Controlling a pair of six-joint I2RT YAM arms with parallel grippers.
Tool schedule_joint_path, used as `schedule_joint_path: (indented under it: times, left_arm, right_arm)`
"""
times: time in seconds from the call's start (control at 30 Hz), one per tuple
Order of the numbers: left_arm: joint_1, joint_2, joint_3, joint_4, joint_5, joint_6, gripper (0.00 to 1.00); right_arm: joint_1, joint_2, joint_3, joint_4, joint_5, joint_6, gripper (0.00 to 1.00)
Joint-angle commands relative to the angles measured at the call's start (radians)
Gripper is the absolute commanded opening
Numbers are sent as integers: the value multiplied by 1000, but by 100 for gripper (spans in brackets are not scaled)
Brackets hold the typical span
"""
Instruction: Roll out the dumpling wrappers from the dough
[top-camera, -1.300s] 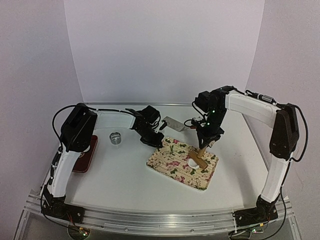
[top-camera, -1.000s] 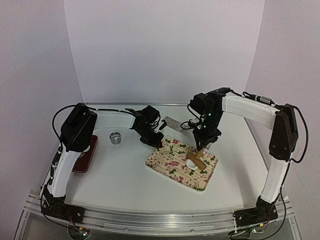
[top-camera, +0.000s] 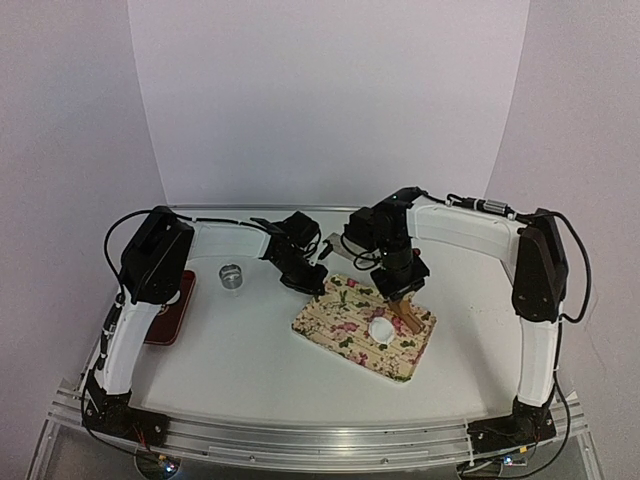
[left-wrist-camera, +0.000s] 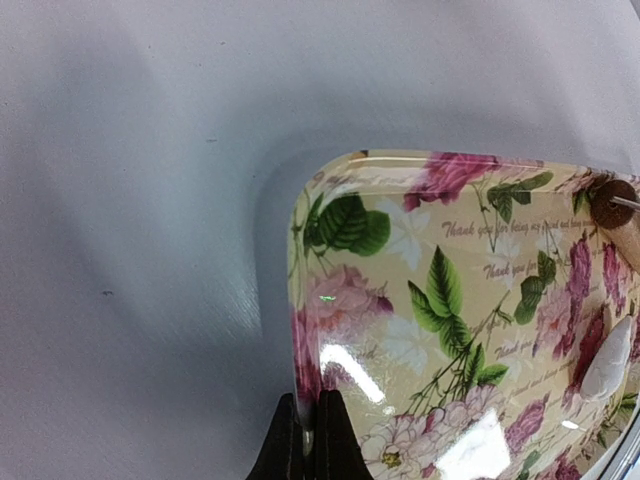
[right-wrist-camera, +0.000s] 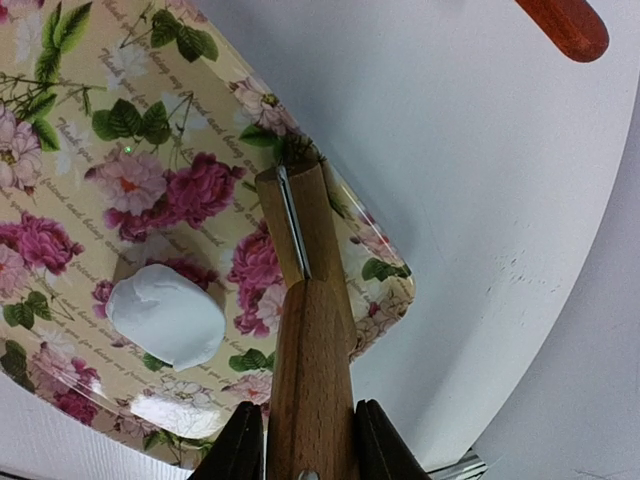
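A white lump of dough (top-camera: 381, 326) lies on the floral tray (top-camera: 340, 335); it also shows in the right wrist view (right-wrist-camera: 166, 316) and at the edge of the left wrist view (left-wrist-camera: 606, 364). No thin flat wrapper discs are in view. My right gripper (top-camera: 398, 290) (right-wrist-camera: 305, 430) is shut on the handle of a wooden roller (right-wrist-camera: 303, 300), whose head rests on the tray just right of the dough, apart from it. My left gripper (top-camera: 312, 283) (left-wrist-camera: 310, 435) is shut on the tray's far-left rim (left-wrist-camera: 300, 330).
A small metal ring (top-camera: 231, 275) stands on the table left of the tray. A red object (top-camera: 170, 305) lies at the far left. A grey flat piece (top-camera: 345, 246) lies behind the tray. A red handle tip (right-wrist-camera: 565, 25) shows beyond the tray's corner.
My right arm has swung left and the roller has come off the dough, which now lies uncovered to its left. The left gripper still holds the tray rim.
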Motion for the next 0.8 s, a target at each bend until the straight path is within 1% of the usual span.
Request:
schedule_joint_path:
  times: [0.0,0.13,0.23,0.37,0.77]
  left_arm:
    - [-2,-1,-33,-64,-51,17,0]
    - [-2,-1,-36,-64,-51,8,0]
    - [-3,-1,-36,-62,-50,2,0]
    - [-5,-3,-40,-59,-52,-2,0]
    - [-10,-8,-43,-60,-59,-12,0]
  right_arm:
    - [-21,-36,76,-53,-163,-32,0]
    - [-18,-108,128,-42,-290,-68,0]
    - [-5,-144,135,-41,-325,-75,0]
    - [9,-154,108,-47,-305,-74,0]
    - [34,-110,47,-15,-234,-109,0]
